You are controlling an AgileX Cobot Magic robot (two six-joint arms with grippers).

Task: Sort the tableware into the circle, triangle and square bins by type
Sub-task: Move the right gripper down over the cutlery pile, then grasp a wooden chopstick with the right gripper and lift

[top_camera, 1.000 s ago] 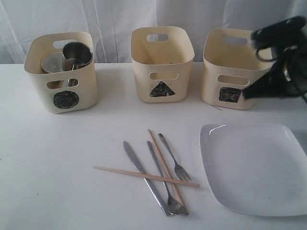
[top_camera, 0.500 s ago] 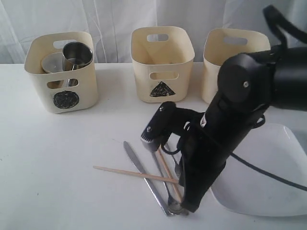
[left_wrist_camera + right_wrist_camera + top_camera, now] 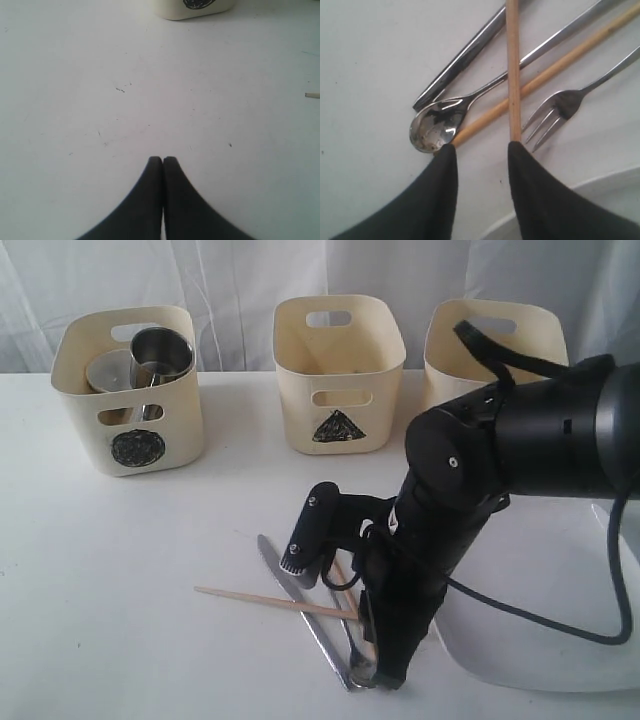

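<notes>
Tableware is split: steel mugs (image 3: pixel 160 350) sit in the circle bin (image 3: pixel 170 430), while the knife (image 3: pixel 285 580), spoon (image 3: pixel 437 127), fork (image 3: pixel 555 112) and two chopsticks (image 3: pixel 513 70) lie crossed on the counter (image 3: pixel 120 580) beside the white plate (image 3: pixel 540 665). From the room the right arm hides the fork and parts of the spoon and chopsticks. Its wrist camera shows the right tool (image 3: pixel 482 147) parted at the chopstick ends. The left tool (image 3: pixel 163 161) is pressed together above the counter.
</notes>
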